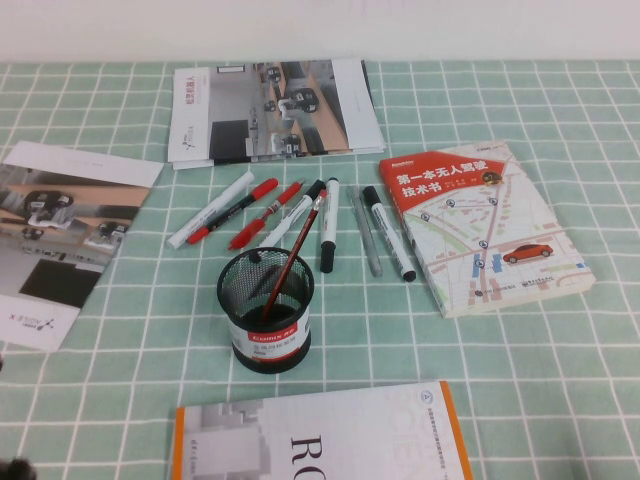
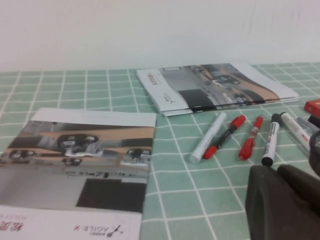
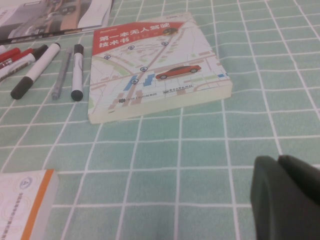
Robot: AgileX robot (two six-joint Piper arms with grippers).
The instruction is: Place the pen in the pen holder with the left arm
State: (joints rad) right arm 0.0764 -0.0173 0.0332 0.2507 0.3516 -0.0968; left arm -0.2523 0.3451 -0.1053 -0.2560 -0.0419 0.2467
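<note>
left gripper, a bulky black claw pressed together and empty, sits lower right; right gripper likewise. thin dark-red pen, light, stiff, leans inside black wire-mesh pen holder; grip mid-shaft.

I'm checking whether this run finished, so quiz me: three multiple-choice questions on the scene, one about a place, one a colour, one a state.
1. Where is the pen? A on a book; B standing in the pen holder; C lying flat on a brochure.
2. The pen holder's mesh is: A black; B white; C green.
3. The left pincer and right pincer, low over the table, are: A gripping pens; B shut, empty; C wide open.

B, it leans out over the rim; A, the wire is dark; B, each wrist view shows its fingers together with nothing between.
</note>
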